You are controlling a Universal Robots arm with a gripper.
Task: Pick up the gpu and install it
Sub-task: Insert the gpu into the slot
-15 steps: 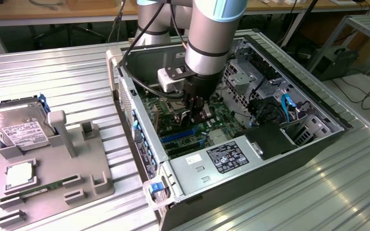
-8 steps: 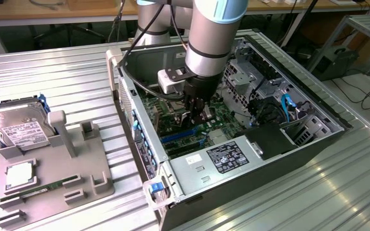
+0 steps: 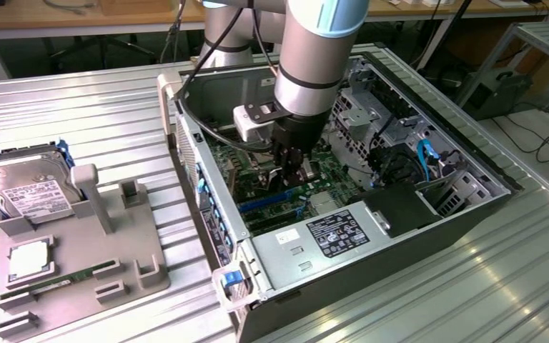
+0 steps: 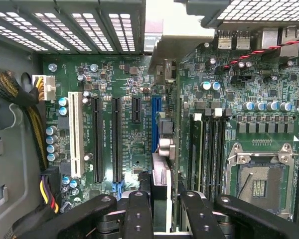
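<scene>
Wrist view puts the end effector (image 4: 167, 211) nearest, its fingers (image 4: 138, 214) partly closed on the gpu (image 4: 159, 186), held edge-down so the thin card can drop into a slot. Just beyond lies the blue slot (image 4: 156, 122) on the motherboard (image 4: 129, 139), in line with the card. Farther off, the hard drive (image 3: 28, 189) stands in the grey holder (image 3: 83, 264) on the tabletop (image 3: 94, 121).

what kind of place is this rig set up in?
Looks like a robotics lab or workshop bench. An open computer case lies on a ribbed metal table, beside a grey holder with a hard drive and other parts. Workbenches with cables stand behind.
</scene>
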